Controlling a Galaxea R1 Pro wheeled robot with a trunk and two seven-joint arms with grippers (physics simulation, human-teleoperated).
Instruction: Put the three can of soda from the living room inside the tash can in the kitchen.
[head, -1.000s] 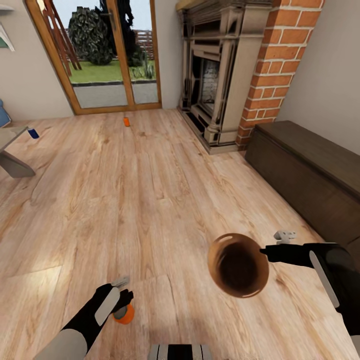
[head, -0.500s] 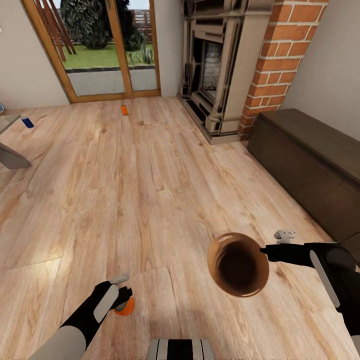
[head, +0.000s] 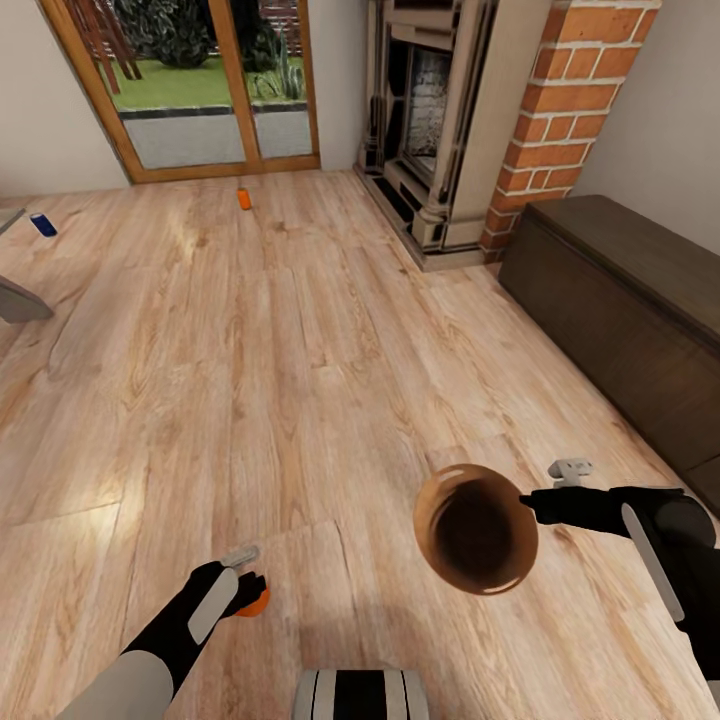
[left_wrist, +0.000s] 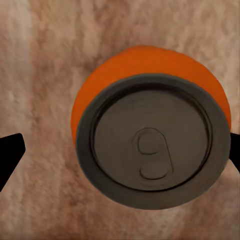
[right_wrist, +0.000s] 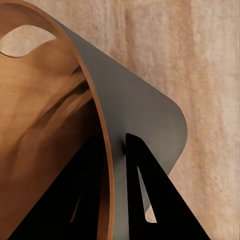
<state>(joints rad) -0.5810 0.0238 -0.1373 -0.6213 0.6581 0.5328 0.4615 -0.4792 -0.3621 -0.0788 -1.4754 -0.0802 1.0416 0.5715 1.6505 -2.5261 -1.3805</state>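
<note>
Upright orange can (left_wrist: 150, 132) stands directly under my left gripper (left_wrist: 120, 152), jaws apart either side (nothing gripped); right gripper (right_wrist: 115, 150) pinches the bin (head: 476, 528) rim at my 2 o'clock.

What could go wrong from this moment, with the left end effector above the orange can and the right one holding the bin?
1. The left end effector is open around the orange can, but the can sits closer to one finger, so closing could tip it over.
2. The right end effector pinches only the thin rim of the trash can, so the bin could slip or swing.
3. The other orange can and the blue can stand far away.
</note>
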